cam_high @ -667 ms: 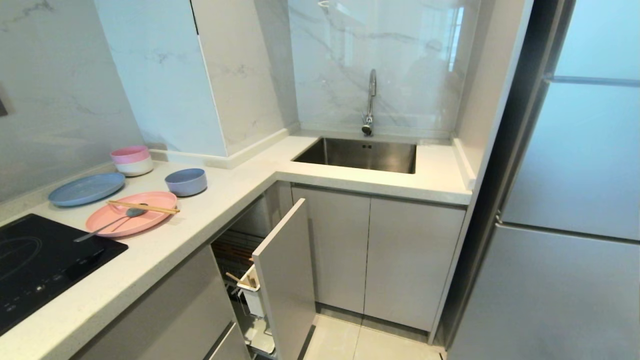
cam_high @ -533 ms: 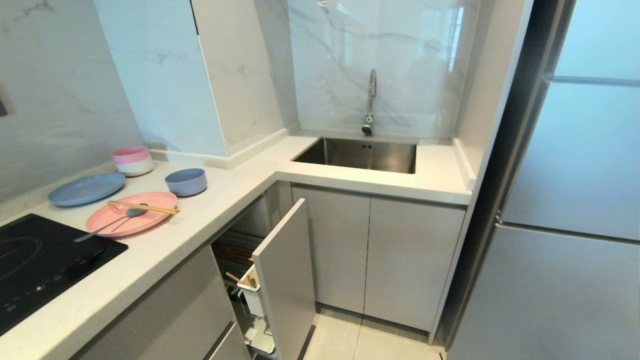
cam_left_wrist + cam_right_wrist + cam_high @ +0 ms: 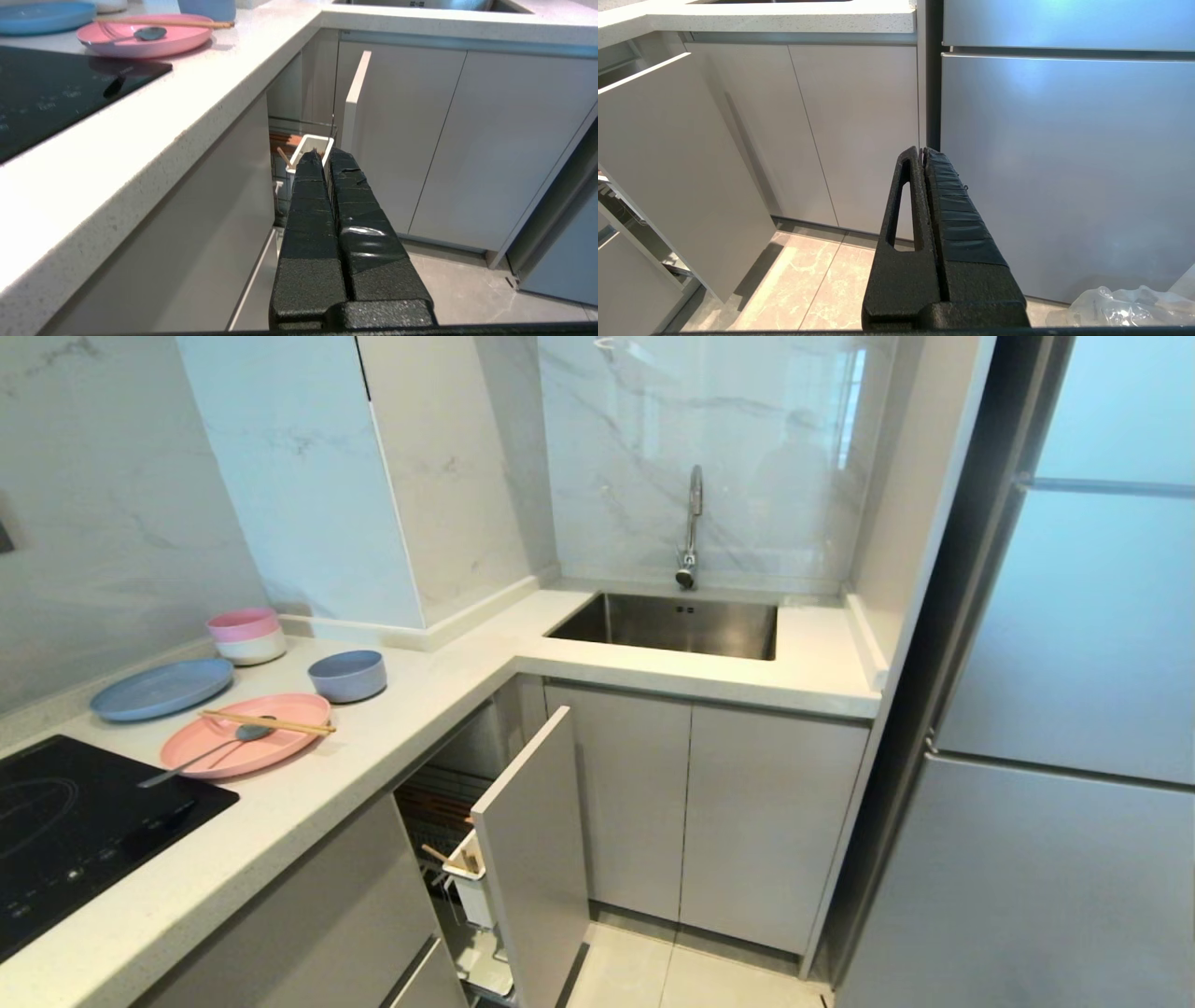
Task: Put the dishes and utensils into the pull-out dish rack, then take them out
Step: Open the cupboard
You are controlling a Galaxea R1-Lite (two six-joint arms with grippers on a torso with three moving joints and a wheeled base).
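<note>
1. The pink plate lay flat on the table, next to the black cooktop.
2. The chopsticks lay across the plate, and the spoon had its bowl end on the plate and its handle sticking out over the cooktop — so they were kept together in one spot.
3. The blue-grey bowl sat on the table just behind the plate.
4. The pull-out dish rack was slid out under the table, so things could go in from above.
5. The left end effector was pressed shut and held nothing, low in front of the rack.
6. The right end effector was also shut and empty, low near the fridge.
7. Loading had likely not begun.
</note>
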